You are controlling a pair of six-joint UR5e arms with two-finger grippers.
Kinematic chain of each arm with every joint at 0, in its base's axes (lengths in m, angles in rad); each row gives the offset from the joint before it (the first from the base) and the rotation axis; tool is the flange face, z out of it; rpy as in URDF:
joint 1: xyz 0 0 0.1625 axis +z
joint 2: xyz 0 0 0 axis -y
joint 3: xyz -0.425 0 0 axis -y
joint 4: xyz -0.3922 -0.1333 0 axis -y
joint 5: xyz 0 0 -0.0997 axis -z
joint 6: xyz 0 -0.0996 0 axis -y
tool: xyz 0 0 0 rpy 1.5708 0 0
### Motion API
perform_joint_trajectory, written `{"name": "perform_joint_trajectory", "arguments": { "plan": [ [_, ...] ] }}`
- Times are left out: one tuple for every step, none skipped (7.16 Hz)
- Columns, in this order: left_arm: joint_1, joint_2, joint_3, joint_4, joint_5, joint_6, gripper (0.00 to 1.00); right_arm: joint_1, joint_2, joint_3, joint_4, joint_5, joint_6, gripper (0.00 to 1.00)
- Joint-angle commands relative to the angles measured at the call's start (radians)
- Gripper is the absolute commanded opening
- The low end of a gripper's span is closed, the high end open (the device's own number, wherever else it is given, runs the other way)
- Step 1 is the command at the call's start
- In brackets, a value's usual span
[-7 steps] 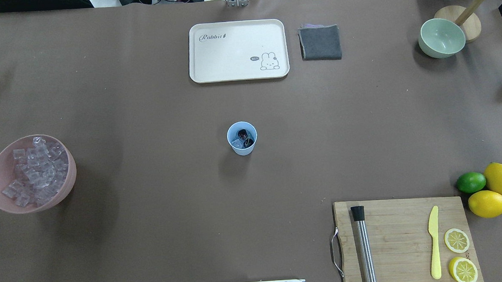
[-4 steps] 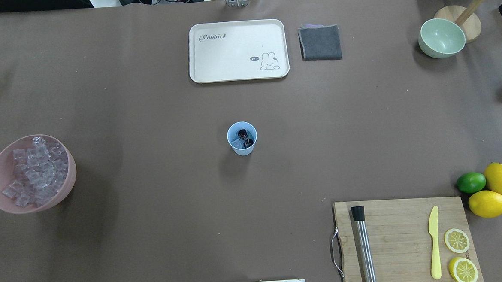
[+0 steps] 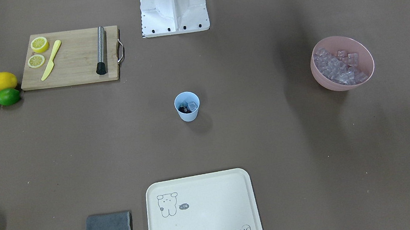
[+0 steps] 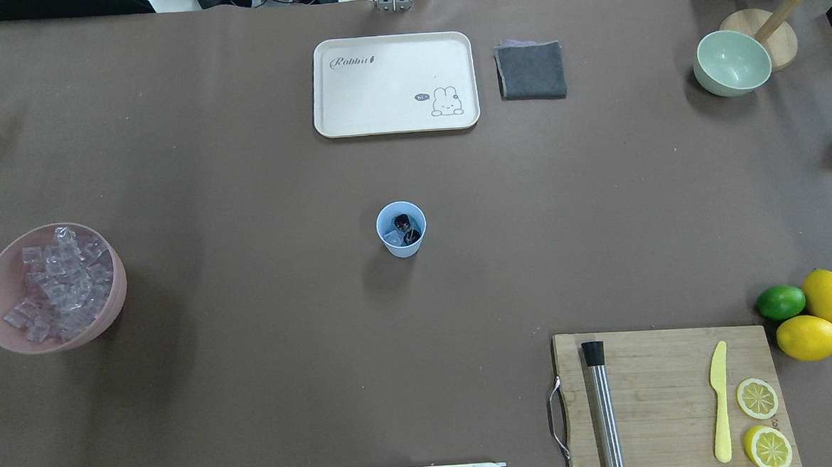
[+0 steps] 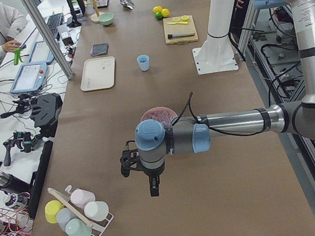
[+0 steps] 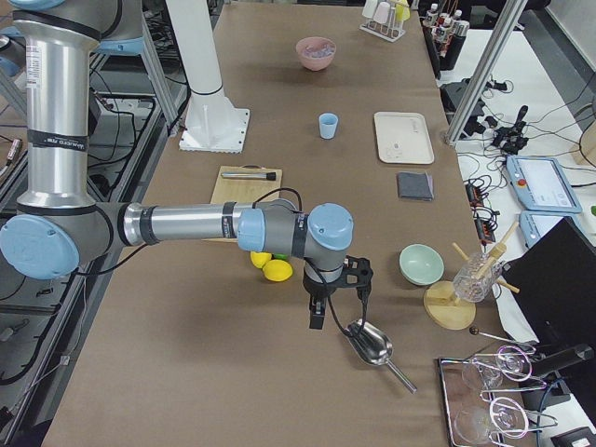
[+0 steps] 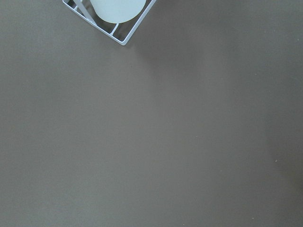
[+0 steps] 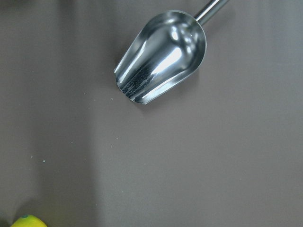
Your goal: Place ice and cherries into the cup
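The small light blue plastic cup stands mid-table. Inside it, dark red cherries and clear ice cubes are half hidden. My left gripper and right gripper appear only side-on, so I cannot tell their spread.

Left arm high over the table — pink bowl behind, cup well beyond

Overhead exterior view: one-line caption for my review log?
Light blue plastic cup at the centre of the brown table holds clear ice cubes and dark red cherries.
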Motion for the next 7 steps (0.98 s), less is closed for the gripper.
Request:
{"name": "perform_joint_trajectory", "arguments": {
  "plan": [
    [0.001,0.002,0.001,0.000,0.003,0.002,0.99,0.000,-0.001,-0.006,0.016,0.016,0.004,1.00],
    [0.000,0.006,-0.001,0.000,0.004,0.000,0.99,-0.002,0.001,-0.021,0.017,0.015,-0.003,1.00],
    [0.001,0.004,-0.004,0.000,0.004,-0.002,0.99,-0.002,-0.001,-0.021,0.019,0.015,-0.005,1.00],
    [0.018,0.004,0.005,0.001,0.004,-0.008,0.99,-0.003,-0.005,-0.023,0.010,0.015,-0.007,1.00],
    [0.027,0.009,0.004,0.000,0.001,-0.006,0.99,-0.006,-0.037,-0.020,0.019,0.019,-0.008,1.00],
    [0.034,0.009,0.004,0.000,0.001,-0.006,0.99,-0.006,-0.038,-0.017,0.020,0.016,-0.010,1.00],
    [0.032,0.009,0.002,0.000,0.000,-0.006,0.99,-0.006,-0.033,-0.017,0.019,0.015,-0.010,1.00]
  ]
}}
